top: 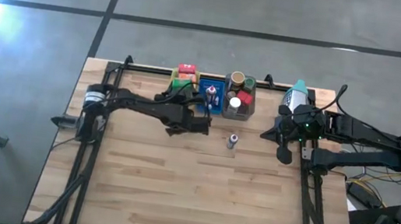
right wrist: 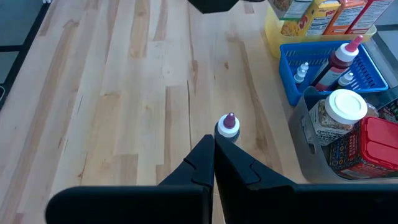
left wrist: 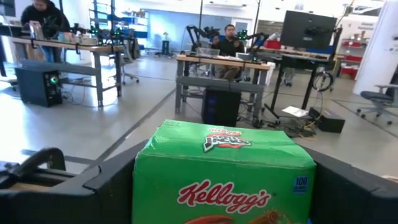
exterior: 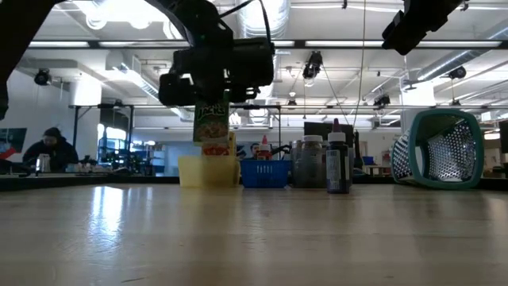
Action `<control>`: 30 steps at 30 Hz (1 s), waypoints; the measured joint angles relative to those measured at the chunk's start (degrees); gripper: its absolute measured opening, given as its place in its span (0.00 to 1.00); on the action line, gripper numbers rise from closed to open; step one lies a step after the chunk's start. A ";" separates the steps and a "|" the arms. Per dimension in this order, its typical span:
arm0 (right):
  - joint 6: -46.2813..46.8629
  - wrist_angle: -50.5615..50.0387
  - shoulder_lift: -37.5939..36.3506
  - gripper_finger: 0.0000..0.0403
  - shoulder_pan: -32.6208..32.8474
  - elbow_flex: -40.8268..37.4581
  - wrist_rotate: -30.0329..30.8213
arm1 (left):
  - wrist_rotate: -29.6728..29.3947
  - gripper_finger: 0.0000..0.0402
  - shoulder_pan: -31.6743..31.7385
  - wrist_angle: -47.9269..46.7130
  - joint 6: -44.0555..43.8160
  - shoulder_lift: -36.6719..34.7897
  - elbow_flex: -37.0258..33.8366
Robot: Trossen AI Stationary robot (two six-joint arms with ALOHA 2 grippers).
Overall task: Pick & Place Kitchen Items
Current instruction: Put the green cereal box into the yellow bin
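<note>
My left gripper (left wrist: 224, 199) is shut on a green Kellogg's snack box (left wrist: 224, 168) and holds it over the yellow tray (exterior: 208, 171) at the table's far middle. In the low view the box (exterior: 210, 123) hangs under the gripper (exterior: 214, 75), its lower end at the tray's rim. More boxes stand in that tray (top: 187, 71). A small bottle with a purple cap (top: 232, 141) stands on its base on the bare wood. My right gripper (right wrist: 214, 149) hovers shut above the table, right of that bottle (right wrist: 228, 124). My left gripper pinches the box between its two fingers (left wrist: 106, 186), one on each narrow side (left wrist: 142, 180), up near the top. The fingers come level from the table's near side. The box is upright and lifted; whether its bottom touches the tray I cannot tell.
A blue tray (top: 211, 96) with small vials and a red bottle sits right of the yellow one. Right of that is a grey tray (top: 240, 94) with jars and a red box. A teal and silver box grater lies on its side at the far right.
</note>
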 joint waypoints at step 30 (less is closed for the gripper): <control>0.00 0.00 0.00 0.02 0.00 0.00 -0.01 | -0.05 0.88 2.62 4.50 4.26 3.26 0.12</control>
